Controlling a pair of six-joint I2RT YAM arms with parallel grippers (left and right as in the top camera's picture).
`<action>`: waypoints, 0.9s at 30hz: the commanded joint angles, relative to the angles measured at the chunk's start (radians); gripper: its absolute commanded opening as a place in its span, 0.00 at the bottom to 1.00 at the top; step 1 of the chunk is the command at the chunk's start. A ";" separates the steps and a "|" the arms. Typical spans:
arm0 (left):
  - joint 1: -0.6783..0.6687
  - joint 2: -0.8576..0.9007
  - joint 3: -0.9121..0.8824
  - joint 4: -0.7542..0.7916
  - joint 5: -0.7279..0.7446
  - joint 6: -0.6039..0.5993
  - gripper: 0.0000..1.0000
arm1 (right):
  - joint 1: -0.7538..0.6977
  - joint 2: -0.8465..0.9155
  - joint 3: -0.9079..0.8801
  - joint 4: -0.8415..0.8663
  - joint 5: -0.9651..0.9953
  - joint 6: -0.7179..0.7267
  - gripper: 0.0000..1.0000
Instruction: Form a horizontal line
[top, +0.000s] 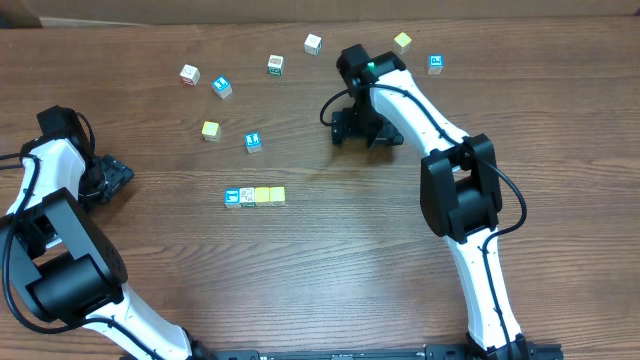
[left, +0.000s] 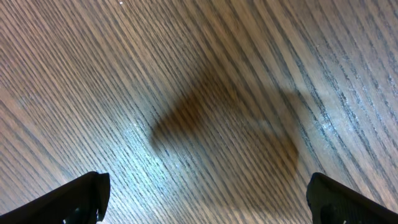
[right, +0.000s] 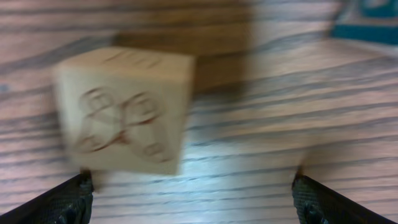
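Note:
The horizontal line (top: 255, 196) lies at mid-table: a blue-faced cube (top: 232, 197), a white printed cube (top: 247, 196) and two pale yellow cubes (top: 270, 196), side by side. My left gripper (top: 118, 178) is open at the far left, over bare wood in the left wrist view (left: 205, 202). Up and to the right of the row, my right gripper (top: 362, 136) is also open. In the right wrist view a blurred pale cube (right: 124, 109) with an engraved mark sits just ahead of the left finger (right: 68, 202), outside the gripper's (right: 193, 199) jaws. That cube is hidden in the overhead view.
Loose cubes are scattered across the back: white (top: 189, 74), blue (top: 221, 87), white (top: 275, 65), white (top: 313, 43), yellow (top: 402, 41), blue (top: 435, 64). Nearer the row lie a yellow cube (top: 210, 130) and a blue one (top: 253, 142). A blue shape (right: 367, 22) shows at top right.

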 joint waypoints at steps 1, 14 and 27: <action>0.003 0.003 -0.005 0.001 -0.010 0.001 1.00 | -0.009 -0.027 -0.003 0.001 0.021 0.005 1.00; 0.014 -0.032 -0.005 0.000 -0.010 0.001 1.00 | -0.010 -0.027 -0.003 0.001 0.021 0.005 1.00; 0.024 -0.353 -0.005 0.000 -0.010 0.001 1.00 | -0.010 -0.027 -0.003 0.002 0.021 0.005 1.00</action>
